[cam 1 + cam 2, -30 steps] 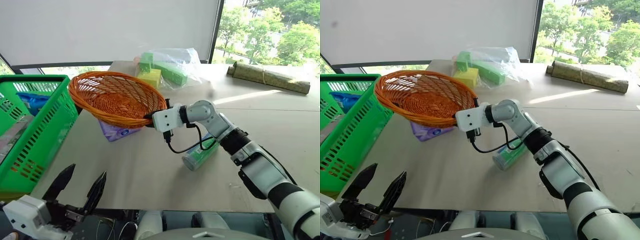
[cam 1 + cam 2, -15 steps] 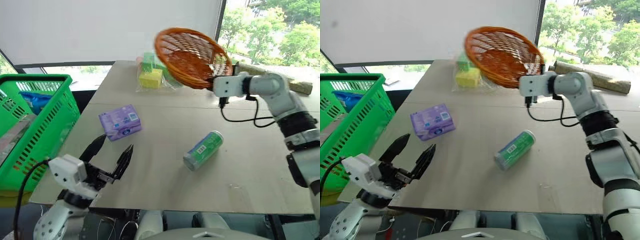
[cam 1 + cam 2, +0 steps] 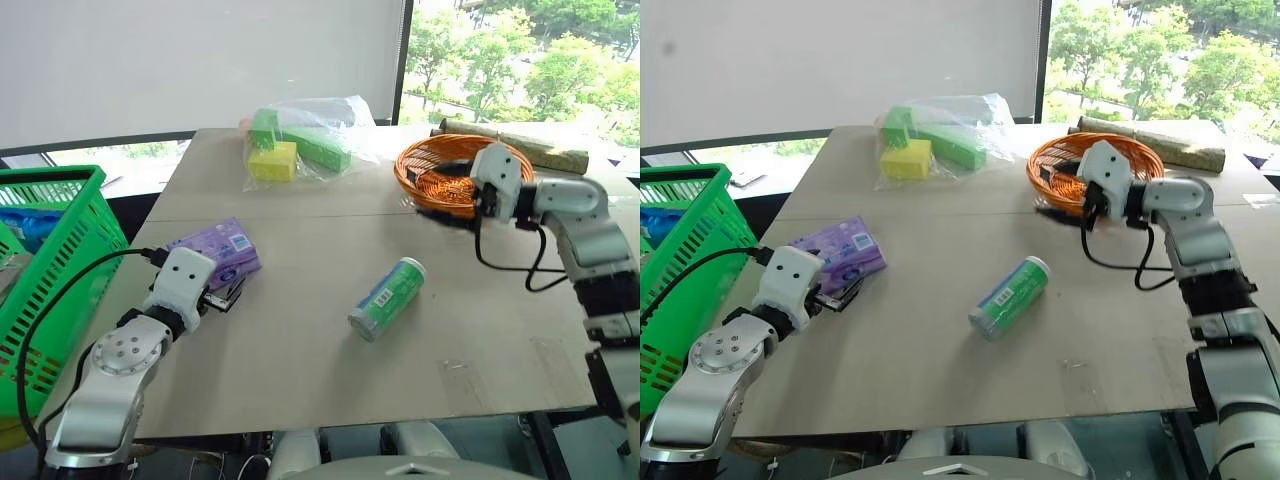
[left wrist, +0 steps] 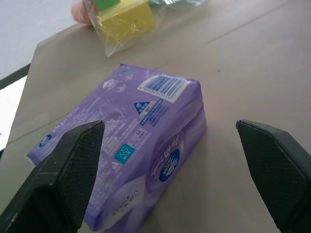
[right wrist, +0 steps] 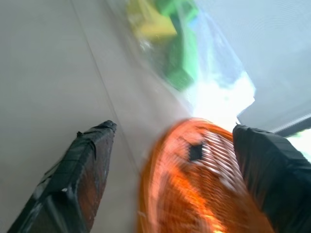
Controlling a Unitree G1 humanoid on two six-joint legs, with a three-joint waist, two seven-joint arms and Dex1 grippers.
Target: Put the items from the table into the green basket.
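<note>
Reaching with fingers spread wide, the left hand [image 4: 165, 179] is hovering at the purple tissue pack [image 4: 131, 121], which is lying flat between its fingertips [image 4: 73, 165] on the counter [image 3: 300, 340] beside the green basket [image 3: 50, 260]. The right hand [image 5: 170, 160], fingers also parted, is sitting at the rim of the orange wicker basket [image 3: 445, 170], gripping nothing. The green can [image 3: 387, 298] is lying on its side mid-counter, with a clear bag of blocks [image 3: 300, 140] beyond.
</note>
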